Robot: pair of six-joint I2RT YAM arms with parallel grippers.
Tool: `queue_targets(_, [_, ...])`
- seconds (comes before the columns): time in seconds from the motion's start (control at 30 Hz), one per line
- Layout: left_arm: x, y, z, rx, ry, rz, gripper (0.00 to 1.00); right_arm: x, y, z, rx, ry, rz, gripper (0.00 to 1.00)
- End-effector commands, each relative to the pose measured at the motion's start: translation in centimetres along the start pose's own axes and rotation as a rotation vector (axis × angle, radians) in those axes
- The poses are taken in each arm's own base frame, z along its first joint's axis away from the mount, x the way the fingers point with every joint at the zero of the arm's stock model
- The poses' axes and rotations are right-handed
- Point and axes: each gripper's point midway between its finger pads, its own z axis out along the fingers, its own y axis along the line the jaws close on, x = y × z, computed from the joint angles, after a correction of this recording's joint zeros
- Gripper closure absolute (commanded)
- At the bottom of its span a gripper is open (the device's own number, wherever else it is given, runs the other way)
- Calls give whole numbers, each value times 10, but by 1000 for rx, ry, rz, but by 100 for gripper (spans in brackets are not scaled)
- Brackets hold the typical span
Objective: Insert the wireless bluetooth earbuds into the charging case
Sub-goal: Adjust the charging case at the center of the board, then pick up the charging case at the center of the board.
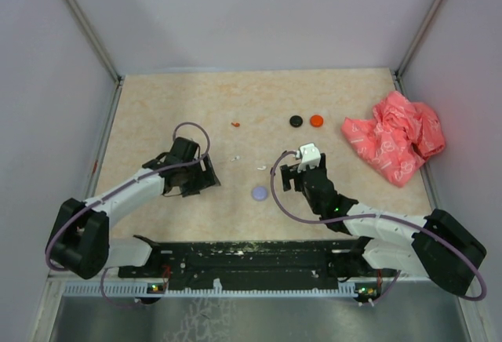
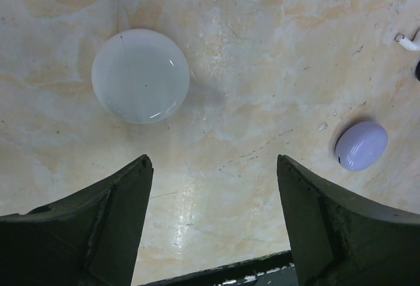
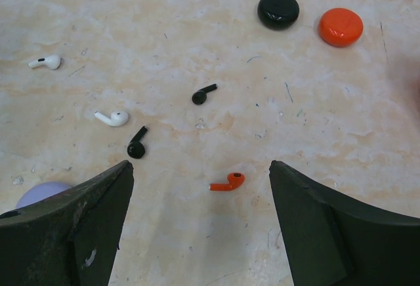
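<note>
Several earbuds lie loose on the table. A red earbud (image 3: 228, 182) lies on the table just ahead of my open right gripper (image 3: 200, 168), in line with the gap between its fingers. Two black earbuds (image 3: 203, 94) (image 3: 136, 143) and two white earbuds (image 3: 113, 117) (image 3: 44, 61) lie beyond it, and another red earbud (image 1: 234, 124) lies farther back. Round charging cases lie shut: black (image 3: 278, 9), red (image 3: 340, 26), lilac (image 1: 260, 193) and white (image 2: 140, 75). My left gripper (image 2: 213, 161) hangs open and holds nothing, with the white case ahead to its left.
A crumpled pink-red plastic bag (image 1: 396, 136) lies at the right edge of the table (image 1: 157, 107). Grey walls close in the left, back and right sides. The black base rail (image 1: 251, 257) runs along the near edge.
</note>
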Motion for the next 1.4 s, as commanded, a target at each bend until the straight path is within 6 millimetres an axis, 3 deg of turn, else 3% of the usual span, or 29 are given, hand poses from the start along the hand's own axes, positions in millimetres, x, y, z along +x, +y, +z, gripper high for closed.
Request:
queue_targets(0.0, [-4,-12,8,51,-22,-25,19,-28,1,6,12,-62,38,16])
queue_targets(0.5, [-36,12,22,-131,-107,22,17,-28,1,6,12,-60,36,16])
queue_targets(1.1, [-68,-1,47,-142,-88,75,17,-27,1,7,15,-49,32,16])
queue_targets(1.37, [-70,4,40,-189,-81,85,17,-26,1,7,17,-45,29,16])
